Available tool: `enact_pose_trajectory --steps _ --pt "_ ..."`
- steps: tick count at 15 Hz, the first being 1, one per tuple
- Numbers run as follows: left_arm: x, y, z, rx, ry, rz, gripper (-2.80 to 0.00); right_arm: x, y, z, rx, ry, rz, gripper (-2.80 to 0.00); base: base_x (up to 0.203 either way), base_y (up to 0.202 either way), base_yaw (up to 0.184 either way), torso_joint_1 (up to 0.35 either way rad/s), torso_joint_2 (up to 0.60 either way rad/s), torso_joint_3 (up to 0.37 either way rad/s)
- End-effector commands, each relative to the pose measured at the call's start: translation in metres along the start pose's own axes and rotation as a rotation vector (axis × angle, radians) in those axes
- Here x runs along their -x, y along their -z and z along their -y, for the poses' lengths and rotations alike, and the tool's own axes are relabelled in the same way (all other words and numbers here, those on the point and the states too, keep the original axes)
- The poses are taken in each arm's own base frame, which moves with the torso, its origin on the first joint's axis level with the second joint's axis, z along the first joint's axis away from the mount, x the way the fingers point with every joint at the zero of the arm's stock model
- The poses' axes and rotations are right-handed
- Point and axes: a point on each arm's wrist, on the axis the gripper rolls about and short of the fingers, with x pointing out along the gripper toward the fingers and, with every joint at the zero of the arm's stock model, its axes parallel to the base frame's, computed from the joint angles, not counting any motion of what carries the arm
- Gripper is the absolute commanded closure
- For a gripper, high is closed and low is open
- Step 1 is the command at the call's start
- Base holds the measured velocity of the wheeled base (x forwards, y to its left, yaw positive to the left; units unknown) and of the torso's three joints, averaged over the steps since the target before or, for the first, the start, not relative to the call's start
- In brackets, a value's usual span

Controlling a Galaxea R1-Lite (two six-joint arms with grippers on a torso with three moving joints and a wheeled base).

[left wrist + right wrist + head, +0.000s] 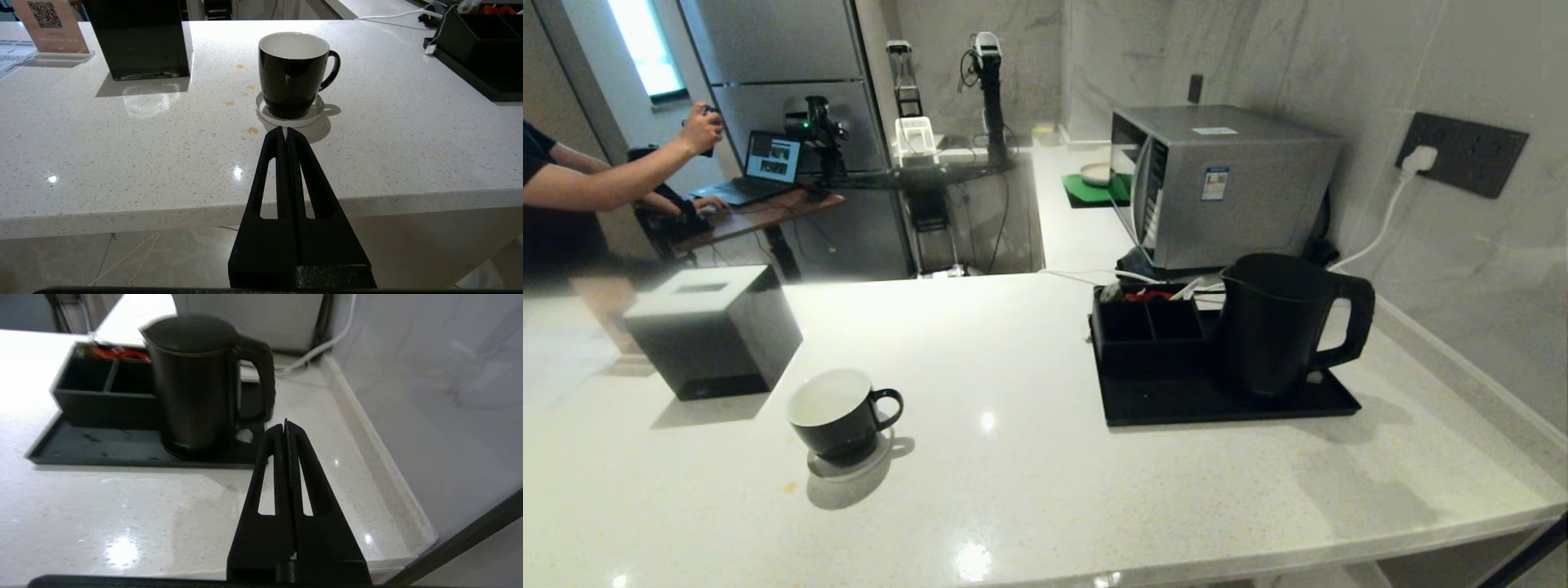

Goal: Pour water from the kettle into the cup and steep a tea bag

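The black cup point(837, 412) point(293, 73) with a white inside stands on a white coaster at the counter's front left, handle to the right. The tall black kettle point(1278, 322) point(196, 379) stands on a flat black tray point(1176, 400) at the right, handle toward the wall. My left gripper point(285, 130) is shut and empty, off the counter's front edge, pointing at the cup. My right gripper point(284, 424) is shut and empty, above the front of the counter, short of the kettle's handle point(261, 379). Neither arm shows in the head view. The tea bag and the water are out of view.
A black tissue box point(715, 331) stands left of the cup. A black compartment organiser point(1147, 327) sits on the tray beside the kettle. A microwave point(1225, 184) stands behind, a wall on the right. Small amber drops point(252, 130) lie near the coaster. A person point(572, 188) is at the far left.
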Motion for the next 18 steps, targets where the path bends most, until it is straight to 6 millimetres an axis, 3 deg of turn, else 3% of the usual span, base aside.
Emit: enact_pose_trajectory --steps 1,6,16,17,18 --pt "0.0 0.0 0.0 0.001 0.0 -0.001 0.0 -0.022 0.006 0.002 -0.003 -0.006 -0.088 0.0 0.0 0.0 0.0 0.0 0.0 0.0" --pt "0.0 0.0 0.0 0.001 0.0 -0.001 0.0 -0.045 0.032 0.0 -0.022 -0.021 -0.214 0.0 0.0 0.0 0.0 0.0 0.0 0.0" --pt "0.0 0.0 0.0 0.001 0.0 -0.001 0.0 -0.116 0.068 0.002 -0.074 -0.013 -0.18 0.0 0.0 0.0 0.0 0.0 0.0 0.0" --pt "0.0 0.0 0.0 0.001 0.0 -0.001 0.0 -0.121 0.071 0.002 -0.075 -0.012 -0.169 -2.8 0.0 0.0 0.0 0.0 0.0 0.0" --pt "0.0 0.0 0.0 0.001 0.0 -0.001 0.0 -0.125 0.073 0.002 -0.074 -0.011 -0.16 -2.8 0.0 0.0 0.0 0.0 0.0 0.0"
